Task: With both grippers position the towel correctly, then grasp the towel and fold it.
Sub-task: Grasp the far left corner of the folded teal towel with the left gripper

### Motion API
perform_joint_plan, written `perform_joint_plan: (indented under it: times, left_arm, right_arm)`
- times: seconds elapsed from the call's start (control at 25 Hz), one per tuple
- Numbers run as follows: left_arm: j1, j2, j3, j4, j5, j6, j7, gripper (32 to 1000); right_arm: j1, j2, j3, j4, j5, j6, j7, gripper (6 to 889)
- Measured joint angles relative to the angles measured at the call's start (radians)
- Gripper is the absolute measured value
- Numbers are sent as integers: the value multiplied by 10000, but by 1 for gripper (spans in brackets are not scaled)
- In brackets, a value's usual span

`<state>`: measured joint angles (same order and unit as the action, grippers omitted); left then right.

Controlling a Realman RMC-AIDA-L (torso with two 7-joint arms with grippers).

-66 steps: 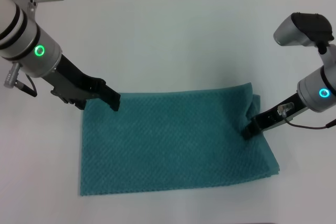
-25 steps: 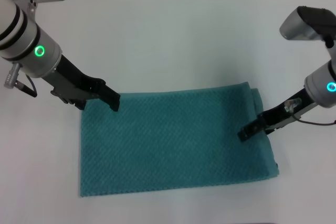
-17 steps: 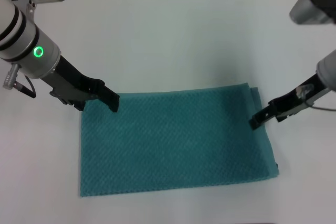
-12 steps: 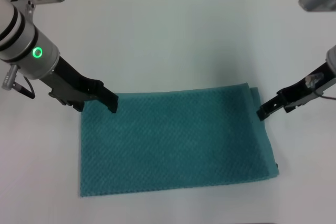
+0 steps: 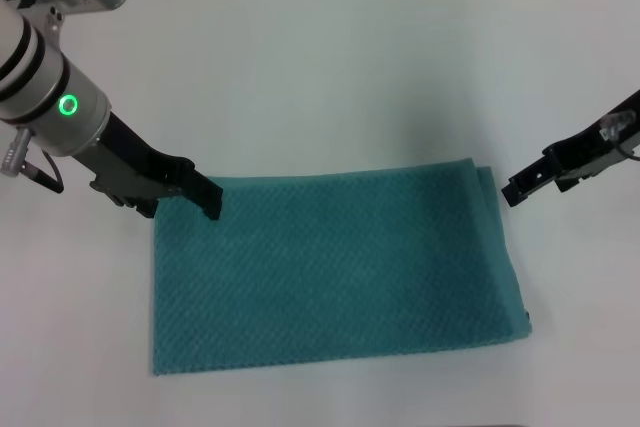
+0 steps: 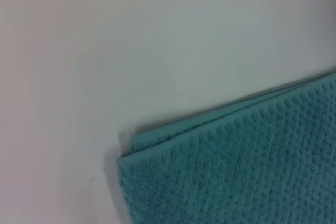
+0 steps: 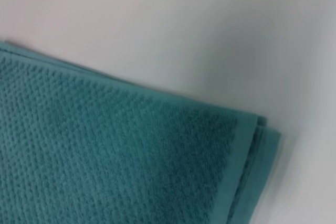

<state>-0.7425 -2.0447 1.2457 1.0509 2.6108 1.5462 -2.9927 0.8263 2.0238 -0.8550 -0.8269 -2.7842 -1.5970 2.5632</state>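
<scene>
The teal waffle-weave towel (image 5: pixel 335 272) lies flat and doubled on the white table, its long side running left to right. My left gripper (image 5: pixel 208 203) hovers above the towel's far left corner. In the left wrist view that layered towel corner (image 6: pixel 252 166) lies flat on the table. My right gripper (image 5: pixel 514 191) hangs over bare table just beyond the towel's far right corner, apart from the cloth. The right wrist view looks down on that towel corner (image 7: pixel 105 156), where the stacked edges show.
The white table (image 5: pixel 320 67) stretches bare behind and around the towel. Its far edge meets a wall at the back. The towel's near edge lies close to the table's front.
My right gripper has left the towel's right end and drawn away to the right and back, off the cloth. The puckered far right corner now lies flat. The left arm shifted slightly left.
</scene>
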Motion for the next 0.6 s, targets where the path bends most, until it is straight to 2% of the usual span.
perform_joint_plan:
  times: [0.32,0.6]
  left_arm:
    - [17,0,10,-17,10,1,0,893]
    - [16,0,0,-31,24,0,0,893]
  right_arm:
    - [222,-4,-16,-169,-210,-285,88,853]
    - [299,72,-26,-684,-495,-633,93,852]
